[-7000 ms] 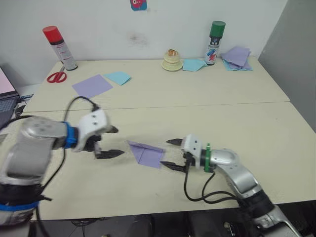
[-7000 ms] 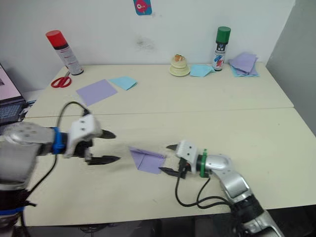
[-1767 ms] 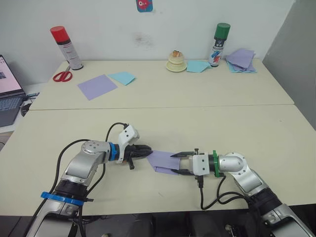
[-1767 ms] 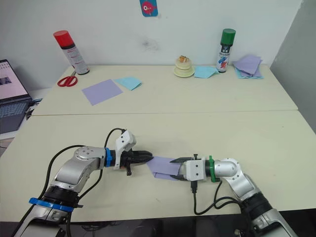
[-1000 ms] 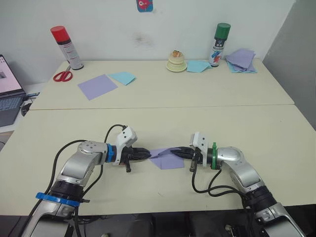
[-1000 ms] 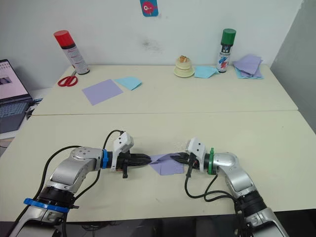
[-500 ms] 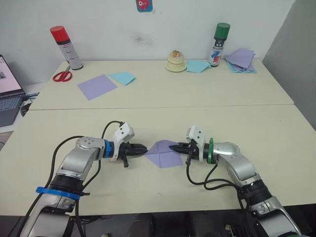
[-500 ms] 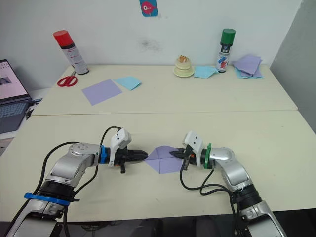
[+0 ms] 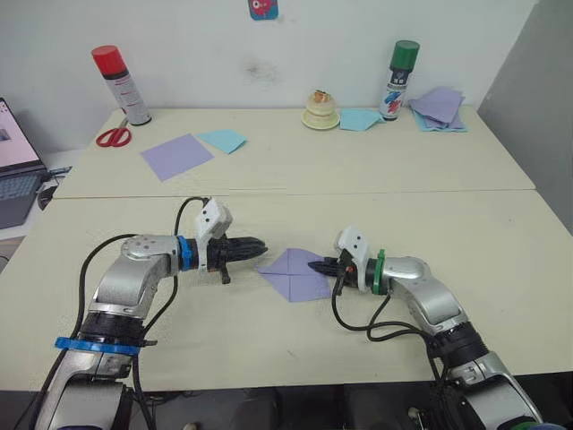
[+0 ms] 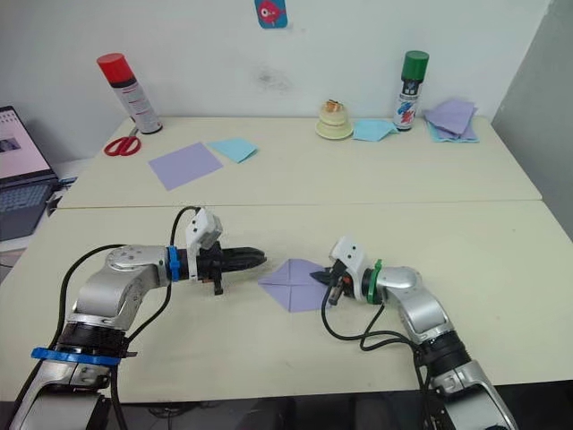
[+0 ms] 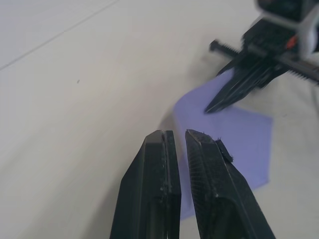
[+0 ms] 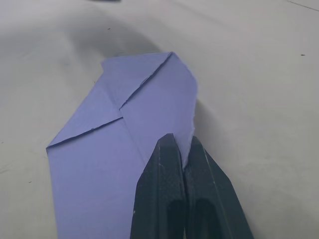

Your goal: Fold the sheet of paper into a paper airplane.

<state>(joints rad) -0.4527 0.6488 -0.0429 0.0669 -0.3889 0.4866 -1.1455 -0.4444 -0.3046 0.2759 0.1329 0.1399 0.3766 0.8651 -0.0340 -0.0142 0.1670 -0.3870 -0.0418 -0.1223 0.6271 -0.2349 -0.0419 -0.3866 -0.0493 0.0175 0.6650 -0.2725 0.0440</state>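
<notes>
the sheet of paper [image 9: 295, 273], lavender and already folded into a pointed, layered shape, lies flat on the near table [image 9: 501, 242] between the two arms, its long axis running roughly from the robot's left, where it comes to a point, toward its right and nearer edge. the right gripper [image 9: 320, 266] sits at the paper's right edge, fingers pressed together with the tips on or just over that edge; the right wrist view shows the closed fingers [image 12: 164, 199] meeting the rim of the top flap beside a diagonal crease, though whether they pinch a layer or merely press it down cannot be told. the left gripper [image 9: 256, 245] is just off the paper's left point, apart from it, its fingers nearly together with only a thin slit between them in the left wrist view, holding nothing. so the right arm is the one in contact, and the left stands near the tip. by my reading, the next crease turns on that axis: one arm pins one end while the other works the flap across it.
</notes>
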